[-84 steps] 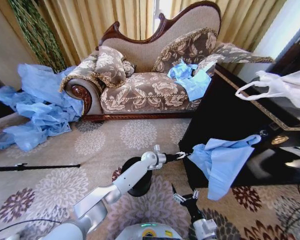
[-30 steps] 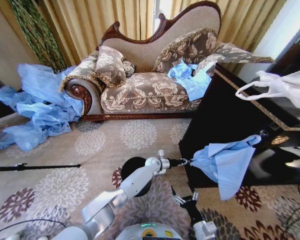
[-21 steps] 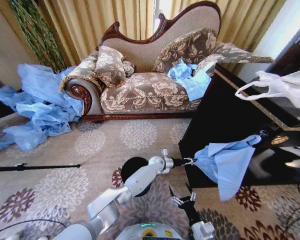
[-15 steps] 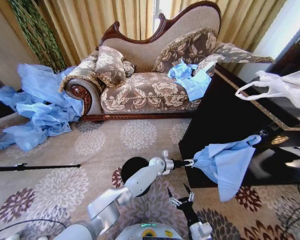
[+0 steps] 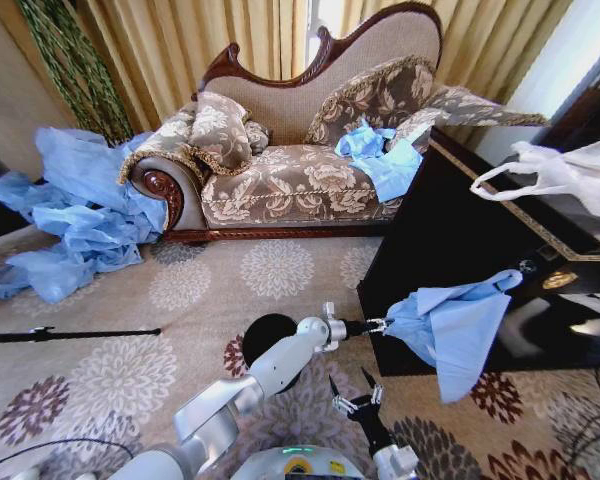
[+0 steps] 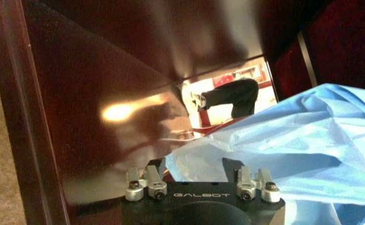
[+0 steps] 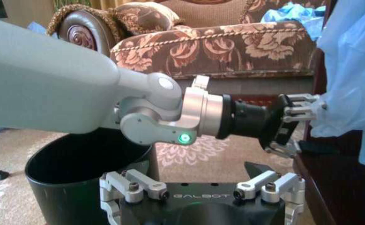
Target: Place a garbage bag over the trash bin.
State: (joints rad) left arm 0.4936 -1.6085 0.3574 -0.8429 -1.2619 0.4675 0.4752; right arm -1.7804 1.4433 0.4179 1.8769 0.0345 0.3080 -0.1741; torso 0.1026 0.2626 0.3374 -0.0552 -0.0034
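Observation:
The light blue garbage bag [image 5: 450, 330] hangs off the edge of a dark glossy cabinet [image 5: 430, 230], its upper corner at the knob on the cabinet's front. My left gripper [image 5: 380, 326] is closing on the bag's left edge; in the left wrist view the blue plastic [image 6: 282, 145] sits between the fingers [image 6: 146, 176]. The black trash bin [image 5: 262, 335] stands on the carpet behind my left forearm, partly hidden by it. In the right wrist view the bin [image 7: 76, 173] is close by, mouth open. My right gripper [image 5: 352, 397] hovers open low beside the bin, holding nothing.
A patterned sofa [image 5: 300, 170] stands at the back with crumpled blue plastic [image 5: 380, 155] on it. A big heap of blue sheeting [image 5: 70, 210] lies at the left. A white bag with loop handles [image 5: 570, 175] rests on the cabinet. A black rod [image 5: 70, 333] lies on the carpet.
My left gripper has moved a little to the right and down to the bag's edge, then held still. My right gripper has drifted slightly left and lower.

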